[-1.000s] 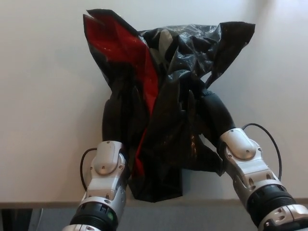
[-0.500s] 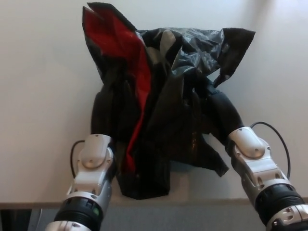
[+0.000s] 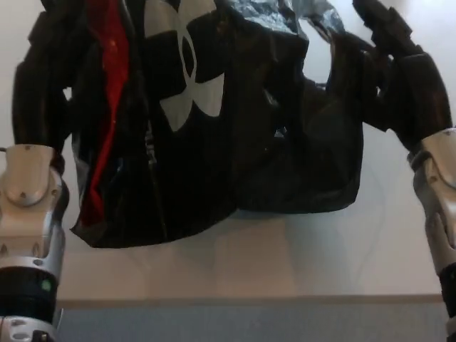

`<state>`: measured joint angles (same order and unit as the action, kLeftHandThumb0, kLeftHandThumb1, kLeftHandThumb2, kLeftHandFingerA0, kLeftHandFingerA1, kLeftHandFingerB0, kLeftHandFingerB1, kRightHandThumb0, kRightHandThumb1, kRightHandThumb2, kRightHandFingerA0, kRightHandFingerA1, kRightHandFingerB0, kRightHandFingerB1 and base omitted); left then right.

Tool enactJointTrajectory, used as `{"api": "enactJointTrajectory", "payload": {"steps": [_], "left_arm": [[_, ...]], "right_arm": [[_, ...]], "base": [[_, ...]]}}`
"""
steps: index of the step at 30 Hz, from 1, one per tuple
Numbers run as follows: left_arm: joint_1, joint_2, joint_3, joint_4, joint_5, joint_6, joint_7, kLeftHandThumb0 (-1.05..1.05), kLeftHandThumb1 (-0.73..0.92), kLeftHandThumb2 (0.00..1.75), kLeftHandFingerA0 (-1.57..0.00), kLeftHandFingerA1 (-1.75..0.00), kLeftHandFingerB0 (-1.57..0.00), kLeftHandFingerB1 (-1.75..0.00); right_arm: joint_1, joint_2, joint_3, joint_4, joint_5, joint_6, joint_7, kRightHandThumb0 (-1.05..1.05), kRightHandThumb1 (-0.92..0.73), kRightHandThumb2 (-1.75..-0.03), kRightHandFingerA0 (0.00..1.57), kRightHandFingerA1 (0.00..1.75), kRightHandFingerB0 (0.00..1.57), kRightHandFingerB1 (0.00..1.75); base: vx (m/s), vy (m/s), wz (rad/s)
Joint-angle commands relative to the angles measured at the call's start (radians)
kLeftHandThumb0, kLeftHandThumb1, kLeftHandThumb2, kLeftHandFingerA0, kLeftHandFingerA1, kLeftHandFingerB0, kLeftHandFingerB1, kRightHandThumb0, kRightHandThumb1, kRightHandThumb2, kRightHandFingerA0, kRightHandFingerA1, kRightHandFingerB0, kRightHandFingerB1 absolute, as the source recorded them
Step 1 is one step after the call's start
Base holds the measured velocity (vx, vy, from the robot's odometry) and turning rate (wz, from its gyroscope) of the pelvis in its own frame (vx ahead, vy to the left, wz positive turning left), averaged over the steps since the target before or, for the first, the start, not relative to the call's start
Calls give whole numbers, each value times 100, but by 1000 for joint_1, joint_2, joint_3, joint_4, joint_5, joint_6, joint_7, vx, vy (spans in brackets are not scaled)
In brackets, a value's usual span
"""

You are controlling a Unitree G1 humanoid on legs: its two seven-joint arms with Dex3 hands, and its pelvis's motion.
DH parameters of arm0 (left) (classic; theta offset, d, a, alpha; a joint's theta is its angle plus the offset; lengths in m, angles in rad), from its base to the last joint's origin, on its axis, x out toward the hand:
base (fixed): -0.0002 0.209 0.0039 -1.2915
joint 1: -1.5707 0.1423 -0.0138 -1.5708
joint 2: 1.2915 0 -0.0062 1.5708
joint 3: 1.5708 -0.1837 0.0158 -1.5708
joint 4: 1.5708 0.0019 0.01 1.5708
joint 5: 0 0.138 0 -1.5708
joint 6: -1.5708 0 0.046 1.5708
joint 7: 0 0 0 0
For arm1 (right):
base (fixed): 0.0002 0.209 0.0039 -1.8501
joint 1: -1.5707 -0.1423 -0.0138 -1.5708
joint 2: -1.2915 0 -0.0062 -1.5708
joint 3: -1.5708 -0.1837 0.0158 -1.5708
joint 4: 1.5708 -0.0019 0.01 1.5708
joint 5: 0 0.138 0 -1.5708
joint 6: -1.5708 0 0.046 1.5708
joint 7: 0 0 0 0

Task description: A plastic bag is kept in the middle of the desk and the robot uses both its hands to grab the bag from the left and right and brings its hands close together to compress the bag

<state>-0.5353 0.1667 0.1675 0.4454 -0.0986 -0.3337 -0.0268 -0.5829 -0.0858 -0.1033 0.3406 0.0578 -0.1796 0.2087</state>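
**Head view: black bag spread wide between two hands**

Head view, single frame. Black plastic bag (image 3: 214, 121) fills most of the upper picture, held up above a pale desk (image 3: 235, 263). Its lower edge sits short of the desk's front edge, with bare desk surface between them. The bag is drawn out sideways, broad rather than bunched, with creases running top to bottom.

Markings on the bag: a large white crossed-curve logo (image 3: 187, 60) on the upper middle panel; a red strip (image 3: 105, 114) running down the left portion, ending near the lower left corner. A crinkled, glossy patch shows at the top right edge.

Left hand (image 3: 44, 71): black, at the bag's left edge, above a silver wrist housing (image 3: 28, 189). Hand and bag are both black and merge; the fingers lie against the bag's left side, apparently closed on it, though the exact contact is hard to make out.

Right hand (image 3: 399, 71): black, at the bag's right edge, silver forearm (image 3: 442, 192) coming in from the lower right. Fingertips reach up toward the top right corner. The bag's right flap runs straight into the palm, which seems to have hold of it.

Hands well apart, one at each side of the frame, bag between them.
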Motion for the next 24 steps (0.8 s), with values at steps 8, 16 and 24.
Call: {"api": "enactJointTrajectory", "payload": {"steps": [8, 16, 24], "left_arm": [[334, 168, 72, -493, -127, 187, -161, -72, 92, 70, -54, -51, -34, -37], [486, 180, 105, -683, -127, 224, -154, -65, 88, 67, -63, -60, -49, -45], [519, 160, 119, -695, -117, 267, -139, -56, 75, 115, -57, -71, -33, -56]], "right_arm": [[230, -181, -57, -390, 16, 77, 25, -36, -52, -110, 2, 50, 0, 49], [408, -163, -83, -612, 48, 19, 20, -37, -50, -110, 1, 49, 0, 49], [525, -149, -98, -651, 101, -5, 42, -36, -50, -110, 1, 49, 0, 49]], "base": [[0, 0, 0], [0, 0, 0], [0, 0, 0]]}}
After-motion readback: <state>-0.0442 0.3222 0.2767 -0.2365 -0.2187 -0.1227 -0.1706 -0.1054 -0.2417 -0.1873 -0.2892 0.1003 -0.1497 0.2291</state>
